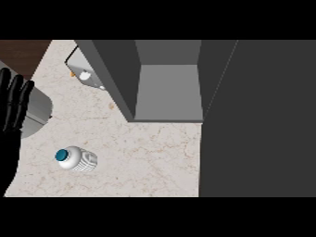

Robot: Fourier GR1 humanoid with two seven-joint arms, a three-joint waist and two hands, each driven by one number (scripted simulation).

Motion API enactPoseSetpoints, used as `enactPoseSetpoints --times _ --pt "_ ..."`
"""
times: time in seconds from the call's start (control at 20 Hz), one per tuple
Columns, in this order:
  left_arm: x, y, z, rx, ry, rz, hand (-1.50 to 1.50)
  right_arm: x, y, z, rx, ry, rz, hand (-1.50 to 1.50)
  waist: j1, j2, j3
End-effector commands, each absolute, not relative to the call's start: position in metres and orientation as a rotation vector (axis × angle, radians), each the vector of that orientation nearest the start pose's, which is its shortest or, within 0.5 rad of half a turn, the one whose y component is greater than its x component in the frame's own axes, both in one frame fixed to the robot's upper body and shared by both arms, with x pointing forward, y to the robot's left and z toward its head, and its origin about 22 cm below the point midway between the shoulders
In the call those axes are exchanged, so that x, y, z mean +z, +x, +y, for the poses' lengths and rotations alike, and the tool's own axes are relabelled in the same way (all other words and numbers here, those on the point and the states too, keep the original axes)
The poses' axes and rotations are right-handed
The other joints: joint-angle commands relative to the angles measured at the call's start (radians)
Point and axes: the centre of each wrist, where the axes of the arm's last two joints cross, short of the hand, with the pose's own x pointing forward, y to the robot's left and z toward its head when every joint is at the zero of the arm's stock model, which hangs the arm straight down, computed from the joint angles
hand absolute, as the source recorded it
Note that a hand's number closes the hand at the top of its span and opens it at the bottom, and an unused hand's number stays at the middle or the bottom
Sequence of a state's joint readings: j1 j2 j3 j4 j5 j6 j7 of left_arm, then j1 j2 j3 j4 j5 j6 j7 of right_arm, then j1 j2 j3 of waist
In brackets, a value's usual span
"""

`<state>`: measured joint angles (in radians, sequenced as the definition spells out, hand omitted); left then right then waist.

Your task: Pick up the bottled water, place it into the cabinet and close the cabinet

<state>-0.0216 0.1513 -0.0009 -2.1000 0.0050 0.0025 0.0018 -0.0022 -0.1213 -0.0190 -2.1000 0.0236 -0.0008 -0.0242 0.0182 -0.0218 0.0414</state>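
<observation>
at the far left edge of the head view the left hand (pixel 3 120) shows with its fingers (pixel 13 92) straight and spread, pointing up the view, holding nothing and resting there. just behind it a grey rounded object (pixel 38 111) sits partly hidden by the hand; what it is cannot be told. to the right of the hand, on the pale marbled table (pixel 153 157), stands the bottled water (pixel 76 159), seen from above with its blue cap (pixel 65 155) toward the left and its ribbed white body below it; it is apart from the hand and near the table's front. further up and right, the cabinet (pixel 167 92) stands open, its grey inner shelf bare. a small white and orange item (pixel 84 74) lies just beside the cabinet's left wall. the cabinet's dark door (pixel 269 120) fills the right side. the right hand is nowhere in view.
</observation>
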Motion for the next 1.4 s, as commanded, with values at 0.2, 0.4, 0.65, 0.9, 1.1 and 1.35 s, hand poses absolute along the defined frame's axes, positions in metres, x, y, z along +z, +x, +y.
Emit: enactPoseSetpoints --times 0.2,0.4,0.65,0.9,1.1,1.35 --pt "0.142 0.162 0.256 0.022 0.208 -2.078 -1.5 0.115 0.161 -0.253 0.139 -0.1 -1.995 -1.5 -0.017 0.015 -0.041" --pt "0.115 0.142 0.252 0.296 0.009 -1.869 -1.5 0.119 0.154 -0.243 0.148 0.157 -1.91 -1.5 -0.002 0.011 -0.043" --pt "0.14 0.1 0.252 0.35 -0.008 -1.87 -1.5 0.134 0.109 -0.246 0.146 0.16 -1.896 -1.5 -0.018 0.015 -0.042" --pt "0.135 0.09 0.26 0.362 0.003 -1.871 -1.5 0.15 0.088 -0.253 0.142 0.166 -1.894 -1.5 -0.018 0.015 -0.042" --pt "0.145 0.066 0.246 0.343 -0.014 -1.859 -1.5 0.15 0.085 -0.248 0.146 0.171 -1.887 -1.5 -0.004 0.012 -0.042" --pt "0.126 0.066 0.249 0.369 0.023 -1.838 -1.5 0.136 0.073 -0.25 0.131 0.179 -1.86 -1.5 -0.015 0.013 -0.042"
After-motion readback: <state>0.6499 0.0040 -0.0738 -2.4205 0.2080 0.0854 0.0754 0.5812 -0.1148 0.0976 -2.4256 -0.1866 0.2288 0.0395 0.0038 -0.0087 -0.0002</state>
